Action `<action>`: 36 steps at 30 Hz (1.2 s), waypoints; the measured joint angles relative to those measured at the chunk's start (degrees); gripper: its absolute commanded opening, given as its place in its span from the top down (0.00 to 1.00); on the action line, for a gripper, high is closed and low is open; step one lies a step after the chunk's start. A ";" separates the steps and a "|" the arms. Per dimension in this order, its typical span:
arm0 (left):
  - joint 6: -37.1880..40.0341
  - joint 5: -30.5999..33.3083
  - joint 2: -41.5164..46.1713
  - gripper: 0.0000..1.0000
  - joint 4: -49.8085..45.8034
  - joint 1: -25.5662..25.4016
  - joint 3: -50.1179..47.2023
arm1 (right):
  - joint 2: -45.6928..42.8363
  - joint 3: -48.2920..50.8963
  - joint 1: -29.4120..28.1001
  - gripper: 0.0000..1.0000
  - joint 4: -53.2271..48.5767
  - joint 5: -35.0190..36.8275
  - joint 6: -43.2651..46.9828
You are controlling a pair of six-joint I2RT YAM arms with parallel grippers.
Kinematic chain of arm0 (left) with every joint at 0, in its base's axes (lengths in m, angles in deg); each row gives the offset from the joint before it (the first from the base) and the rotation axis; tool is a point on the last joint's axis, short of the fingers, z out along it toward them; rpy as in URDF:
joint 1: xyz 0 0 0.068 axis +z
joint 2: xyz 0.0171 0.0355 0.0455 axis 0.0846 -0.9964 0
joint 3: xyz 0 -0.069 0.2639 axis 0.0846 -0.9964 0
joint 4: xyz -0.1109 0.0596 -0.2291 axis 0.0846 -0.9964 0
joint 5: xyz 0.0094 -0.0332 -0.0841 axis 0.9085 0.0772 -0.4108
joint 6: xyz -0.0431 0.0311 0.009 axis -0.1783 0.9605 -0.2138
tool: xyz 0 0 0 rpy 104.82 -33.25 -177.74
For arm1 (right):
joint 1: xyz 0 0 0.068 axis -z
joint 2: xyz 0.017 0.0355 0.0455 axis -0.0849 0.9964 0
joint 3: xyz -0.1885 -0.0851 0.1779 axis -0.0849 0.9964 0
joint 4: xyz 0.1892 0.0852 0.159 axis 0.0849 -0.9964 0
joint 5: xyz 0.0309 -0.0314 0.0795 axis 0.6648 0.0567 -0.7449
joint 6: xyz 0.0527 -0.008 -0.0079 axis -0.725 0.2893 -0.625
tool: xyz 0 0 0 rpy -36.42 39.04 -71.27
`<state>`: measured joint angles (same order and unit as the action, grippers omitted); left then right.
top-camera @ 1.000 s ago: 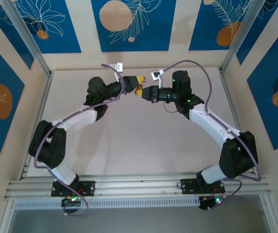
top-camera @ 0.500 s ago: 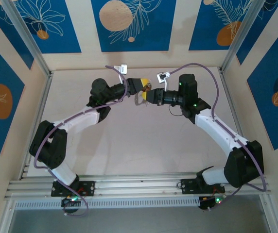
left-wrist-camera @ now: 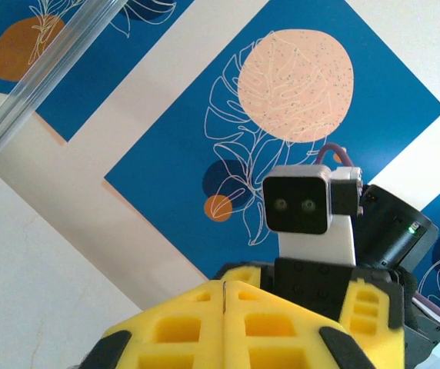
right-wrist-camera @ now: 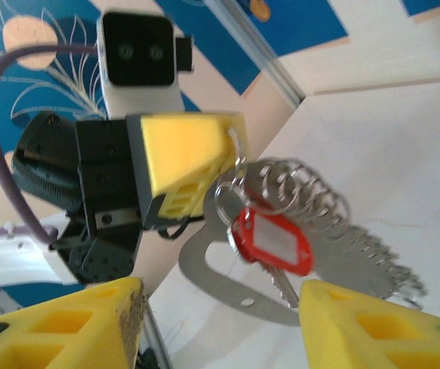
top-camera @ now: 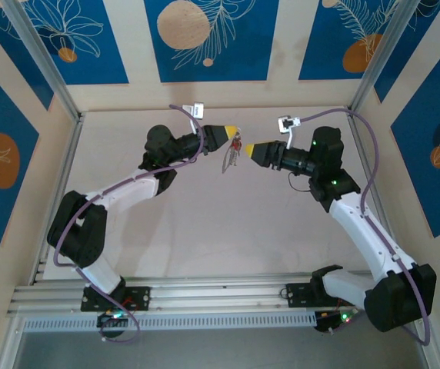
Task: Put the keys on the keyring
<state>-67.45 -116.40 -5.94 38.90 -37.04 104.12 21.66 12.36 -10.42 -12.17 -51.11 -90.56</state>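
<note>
My left gripper [top-camera: 232, 130] is raised over the far middle of the table, shut on the top of the keyring [top-camera: 227, 161]. In the right wrist view the keyring [right-wrist-camera: 221, 278] is a flat grey loop with several small wire rings along its far edge. It hangs from the left gripper's yellow fingers [right-wrist-camera: 183, 156]. The keys [right-wrist-camera: 275, 242], a red tag with a silver key below it, dangle by a small ring at the top of the loop. A thin metal edge [left-wrist-camera: 225, 296] shows between the left fingers. My right gripper [top-camera: 249, 148] stands open just right of the keys, touching nothing.
The pale table [top-camera: 220, 223] lies below both raised arms, walled by blue-and-cream panels [top-camera: 205, 38] and metal posts [top-camera: 47, 69]. The right wrist's camera block [left-wrist-camera: 305, 204] faces the left gripper at close range.
The right gripper has opened, let go and drawn back to the right. The keys now hang free on the keyring, which the left gripper still holds, shifted slightly right.
</note>
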 measured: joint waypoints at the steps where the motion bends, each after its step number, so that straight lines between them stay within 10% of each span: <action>1: 0.04 0.00 0.00 1.00 -0.02 -0.04 0.00 | 0.04 0.00 0.33 0.48 0.46 0.39 -0.70; 36: 1.73 0.24 0.00 1.00 -2.19 -1.11 0.07 | 9.05 -0.04 -1.64 0.76 18.80 1.09 -16.92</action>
<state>-65.73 -116.16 -5.94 36.72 -38.15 104.19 30.71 12.31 -12.06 6.63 -50.01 -107.47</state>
